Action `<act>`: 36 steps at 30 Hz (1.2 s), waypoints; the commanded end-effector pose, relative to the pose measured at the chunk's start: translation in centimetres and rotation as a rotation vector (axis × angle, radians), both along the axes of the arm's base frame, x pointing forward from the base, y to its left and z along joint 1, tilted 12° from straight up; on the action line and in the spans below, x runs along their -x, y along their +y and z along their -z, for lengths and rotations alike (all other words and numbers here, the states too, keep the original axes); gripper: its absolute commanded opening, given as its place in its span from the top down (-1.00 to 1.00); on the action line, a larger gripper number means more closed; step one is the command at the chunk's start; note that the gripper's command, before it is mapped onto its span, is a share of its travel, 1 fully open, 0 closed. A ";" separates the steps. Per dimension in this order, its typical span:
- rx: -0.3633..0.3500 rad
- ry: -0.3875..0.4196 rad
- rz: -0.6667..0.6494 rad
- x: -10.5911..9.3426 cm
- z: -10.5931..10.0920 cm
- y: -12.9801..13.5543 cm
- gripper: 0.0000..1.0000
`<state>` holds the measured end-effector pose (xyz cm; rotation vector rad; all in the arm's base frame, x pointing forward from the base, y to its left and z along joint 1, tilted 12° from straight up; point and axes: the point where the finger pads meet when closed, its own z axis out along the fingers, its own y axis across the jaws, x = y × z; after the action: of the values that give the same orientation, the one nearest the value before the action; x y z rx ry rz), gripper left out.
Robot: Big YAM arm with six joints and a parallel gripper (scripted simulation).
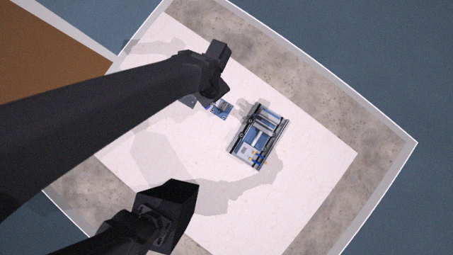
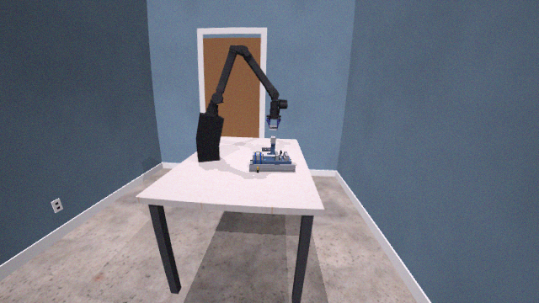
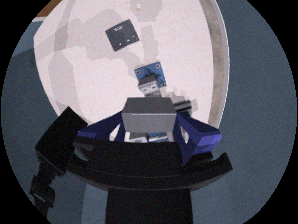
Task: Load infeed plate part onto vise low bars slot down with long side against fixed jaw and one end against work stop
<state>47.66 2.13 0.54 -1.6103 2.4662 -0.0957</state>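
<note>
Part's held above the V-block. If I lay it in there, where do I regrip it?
Probably across the two long flat sides of the part, near mid-length, coming straight down: the V-block opens upward, leaving only the top free. The slot's side isn't visible.

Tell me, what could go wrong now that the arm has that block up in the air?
The gripper is shut on the grey block high above the table, so a slip would probably send it down onto the table.

It hangs near the small blue stand, not over the vise; the carry across could knock either one.

I cannot tell which way the slot faces. If it faces up, the block would go in wrong.
</note>
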 end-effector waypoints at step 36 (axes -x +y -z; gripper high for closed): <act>0.058 -0.045 -0.278 -0.3 -0.8 -1.8 1.00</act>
<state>47.62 0.72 0.51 -1.9185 2.2441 -0.1340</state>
